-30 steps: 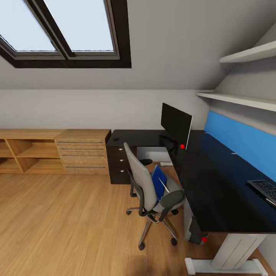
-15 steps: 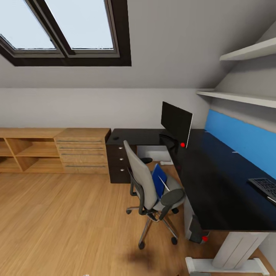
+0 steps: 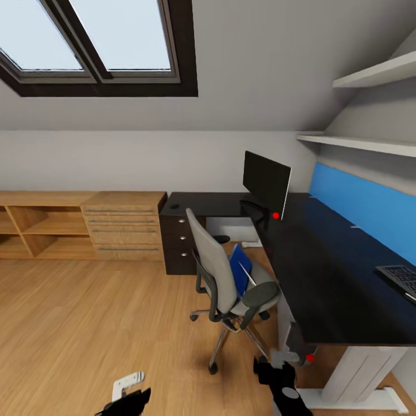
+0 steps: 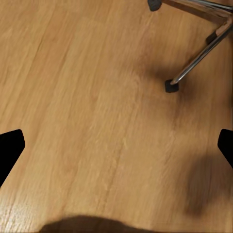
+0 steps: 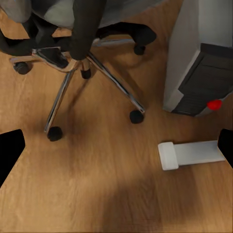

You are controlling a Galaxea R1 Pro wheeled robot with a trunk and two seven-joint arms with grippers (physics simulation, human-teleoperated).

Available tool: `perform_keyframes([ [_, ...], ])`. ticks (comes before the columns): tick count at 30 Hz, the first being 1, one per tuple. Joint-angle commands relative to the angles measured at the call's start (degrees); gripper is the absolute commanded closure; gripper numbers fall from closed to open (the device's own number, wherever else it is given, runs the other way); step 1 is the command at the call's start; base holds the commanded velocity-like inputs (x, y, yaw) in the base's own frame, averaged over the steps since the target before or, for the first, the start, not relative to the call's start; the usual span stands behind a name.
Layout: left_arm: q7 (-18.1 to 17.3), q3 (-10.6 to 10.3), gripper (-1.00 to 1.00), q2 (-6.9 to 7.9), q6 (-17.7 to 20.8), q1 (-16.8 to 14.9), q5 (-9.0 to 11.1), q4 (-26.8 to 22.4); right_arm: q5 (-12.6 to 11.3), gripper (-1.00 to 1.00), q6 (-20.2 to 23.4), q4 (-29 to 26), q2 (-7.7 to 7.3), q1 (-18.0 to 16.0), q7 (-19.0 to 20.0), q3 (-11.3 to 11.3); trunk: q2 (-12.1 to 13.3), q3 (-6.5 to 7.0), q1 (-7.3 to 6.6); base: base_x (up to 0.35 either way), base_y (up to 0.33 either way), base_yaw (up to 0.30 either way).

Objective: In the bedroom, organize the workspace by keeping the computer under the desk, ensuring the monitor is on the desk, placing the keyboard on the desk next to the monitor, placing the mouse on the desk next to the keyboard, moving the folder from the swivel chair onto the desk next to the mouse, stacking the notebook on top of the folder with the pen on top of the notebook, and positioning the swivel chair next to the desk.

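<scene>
Inventory from my remote station, all placed against the desk (image 3: 323, 271):

- Desk: glossy black, L-shaped, its drawer unit (image 3: 180, 242) with silver knobs at the far left end, next to a wooden dresser (image 3: 124, 225).
- Monitor (image 3: 266, 184): upright on the desk near its inner corner, red light at a lower corner.
- Keyboard (image 3: 398, 278): on the desk at its near right end, cut off by the picture's edge.
- Chair (image 3: 228, 283): on the wood floor (image 3: 86, 323) just beside the desk's front edge, back turned toward the room, chrome legs and castors (image 5: 136, 116) spread near the desk's white foot (image 5: 191, 154).
- Folder (image 3: 240, 270): not on the desk; it leans blue and tilted on the chair seat against the backrest.
- Pen (image 3: 247, 276): a thin pale stick lying across the folder on the chair.
- Computer (image 5: 201, 73): tower standing on the floor under the desk's near end, red light showing low on its front.
- Mouse, notebook: I cannot make them out.
- Blue panel (image 3: 364, 211): on the wall along the desk's back edge, shelves (image 3: 358, 141) above it.
- Left gripper (image 4: 116, 148): over bare floor, well apart from the desk, near one chair castor; jaws spread wide, nothing between them.
- Right gripper (image 5: 116, 148): over the floor between the chair base and the desk's foot; jaws spread wide, holding nothing
</scene>
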Motion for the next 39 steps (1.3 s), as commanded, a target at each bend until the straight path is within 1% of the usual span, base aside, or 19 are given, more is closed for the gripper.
perform_keyframes([
  [1, -0.17, 0.26, -1.00, 0.03, 0.51, -0.13, 0.60, -0.15, -0.24, -1.00, -0.16, 0.05, 0.28, -0.64, -0.32, -0.01, -0.45, -0.25, 0.23, 0.000, 0.000, 0.000],
  [2, -0.32, 0.35, -1.00, 0.20, 0.62, -0.30, 0.67, -0.20, -0.64, -1.00, -0.10, 0.07, 0.76, -1.61, -0.70, -0.03, -0.85, -0.43, 0.45, 0.000, 0.000, 0.000],
  [5, -0.46, 0.42, -1.00, 0.31, 0.68, -0.44, 0.71, -0.18, -1.42, -1.00, -0.03, 0.09, 1.24, -2.61, -1.92, -0.10, -2.06, -0.97, 1.10, 0.000, 0.000, 0.000],
  [6, -0.51, 0.45, -1.00, 0.33, 0.70, -0.49, 0.71, -0.14, -2.09, -1.00, 0.00, 0.09, 1.40, -3.06, -3.12, -0.12, -2.46, -1.15, 1.32, 0.000, 0.000, 0.000],
  [9, -0.46, 0.48, -1.00, 0.36, 0.72, -0.55, 0.70, -0.08, -2.89, -1.00, -0.56, 0.10, 1.57, -3.59, -4.68, -0.05, -3.66, -1.69, 1.98, 0.000, 0.000, 0.000],
  [11, -0.41, 0.49, -1.00, 0.38, 0.72, -0.56, 0.71, 0.03, -3.04, -1.00, -1.38, 0.10, 1.58, -3.72, -4.98, 0.05, -4.46, -2.05, 2.42, 0.000, 0.000, 0.000],
  [13, -0.38, 0.50, -1.00, 0.42, 0.73, -0.57, 0.71, 0.37, -3.05, -1.00, -3.96, 0.26, 1.59, -3.84, -5.18, 0.17, -5.27, -2.41, 2.86, 0.000, 0.000, 0.000],
  [14, -0.39, 0.50, -1.00, 0.43, 0.70, -0.58, 0.68, 0.59, -3.02, -1.00, -6.32, 0.72, 1.58, -3.88, -5.24, 0.24, -5.67, -2.58, 3.08, 0.000, 0.000, 0.000],
  [16, -0.37, 0.50, -1.00, 0.46, 0.70, -0.58, 0.66, 0.75, -3.00, -1.00, -8.67, 1.51, 1.54, -3.91, -5.28, 0.28, -6.47, -2.94, 3.52, 0.000, 0.000, 0.000],
  [18, -0.34, 0.50, -1.00, 0.52, 0.66, -0.59, 0.58, 1.14, -2.97, -1.00, -12.52, 3.26, 1.49, -3.95, -5.36, 0.49, -7.27, -3.30, 3.96, 0.000, 0.000, 0.000],
  [24, -0.28, 0.50, -1.00, 0.54, 0.42, -0.59, 0.55, 1.95, -2.93, -1.00, -13.92, 3.85, 1.59, -3.96, -5.44, 0.59, -9.68, -4.38, 5.28, 0.000, 0.000, 0.000],
  [26, -0.26, 0.50, -1.00, 0.55, -1.20, -0.59, 0.54, 2.35, -2.89, -1.00, -14.15, 3.93, 1.55, -3.98, -5.44, 0.57, -10.48, -4.74, 5.72, 0.000, 0.000, 0.000],
  [30, -0.26, 0.50, -1.00, 0.55, -2.14, -0.59, 0.54, 2.53, -2.88, -1.00, -14.11, 3.86, 1.48, -4.46, -5.44, 0.55, -12.08, -5.46, 6.60, 0.000, 0.000, 0.000],
  [35, -0.25, 0.50, -1.00, 0.55, -2.91, -0.59, 0.52, 2.62, -2.87, -1.00, -13.87, 4.46, 1.44, -8.52, -5.44, 0.50, -14.09, -6.36, 7.69, 0.000, 0.000, 0.000],
  [39, -0.22, 0.50, -1.00, 0.55, -3.09, -0.59, 0.52, 2.64, -2.87, -1.00, -13.85, 5.57, 1.39, -10.70, -5.45, 0.47, -15.69, -7.07, 8.57, 0.000, 0.000, 0.000],
])
